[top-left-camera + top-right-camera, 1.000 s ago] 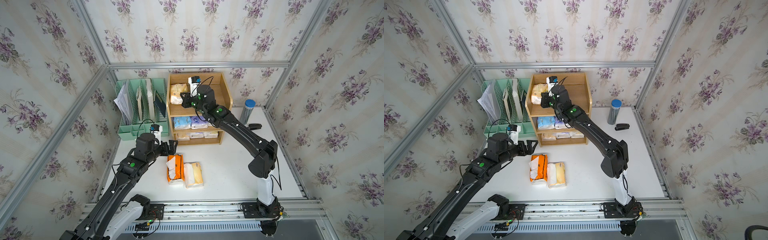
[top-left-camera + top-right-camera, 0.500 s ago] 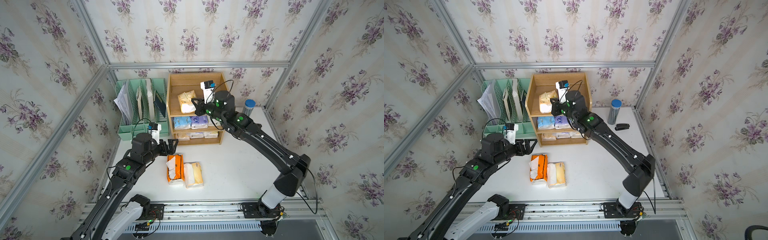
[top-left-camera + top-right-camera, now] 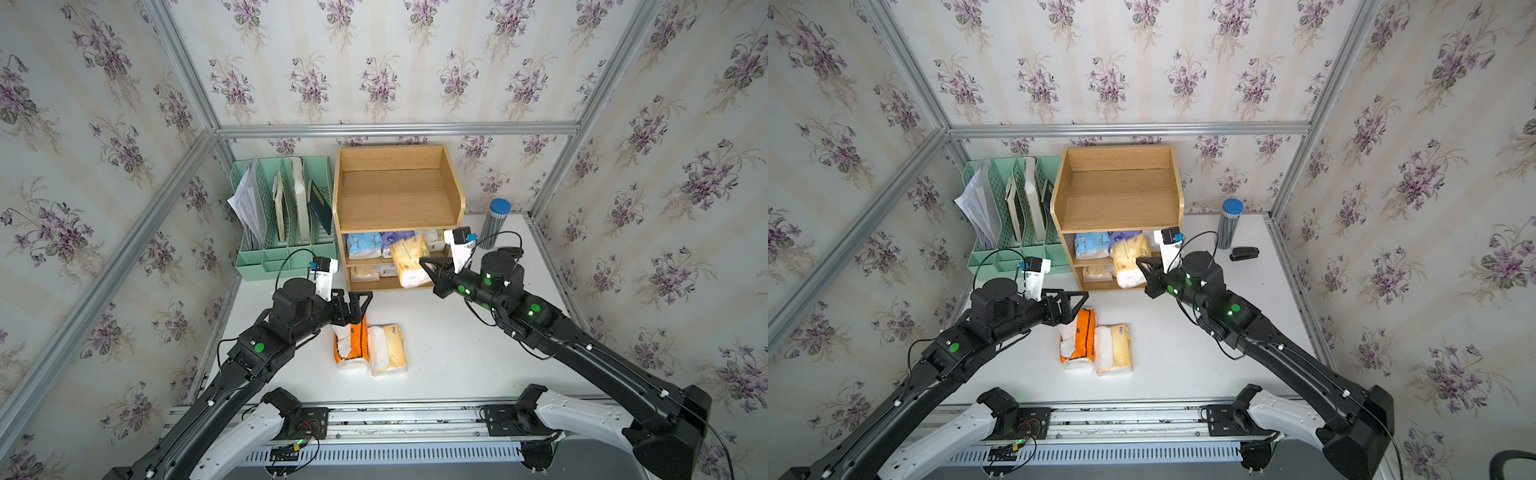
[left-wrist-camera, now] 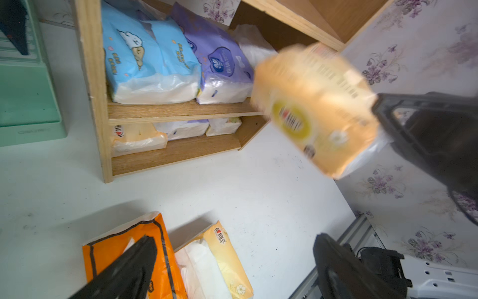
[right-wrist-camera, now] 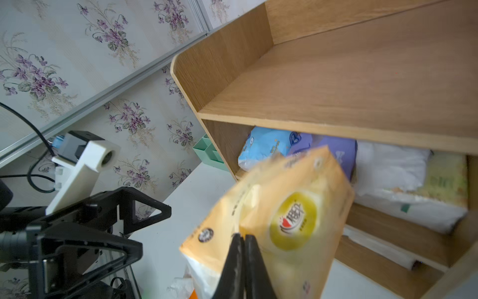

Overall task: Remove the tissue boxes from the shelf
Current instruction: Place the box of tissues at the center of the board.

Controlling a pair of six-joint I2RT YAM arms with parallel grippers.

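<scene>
The right wrist view shows the right gripper (image 5: 241,240), its jaws pinched shut on the wrapper of the cream-yellow pack (image 5: 279,214). In both top views that pack hangs before the lower tiers of the shelf (image 3: 399,195), down from the top tier a second ago. The left gripper (image 3: 353,296) has its jaws spread wide.

left tool (image 3: 353,305): spread wide, pointing inward; right tool (image 5: 243,238): pinched shut, pointing inward

We see bright, even, diffuse light with soft shadows on the white tabletop (image 3: 449,345); the cream-yellow plastic-wrapped tissue pack (image 4: 314,108) smears with motion blur in both wrist views.
</scene>
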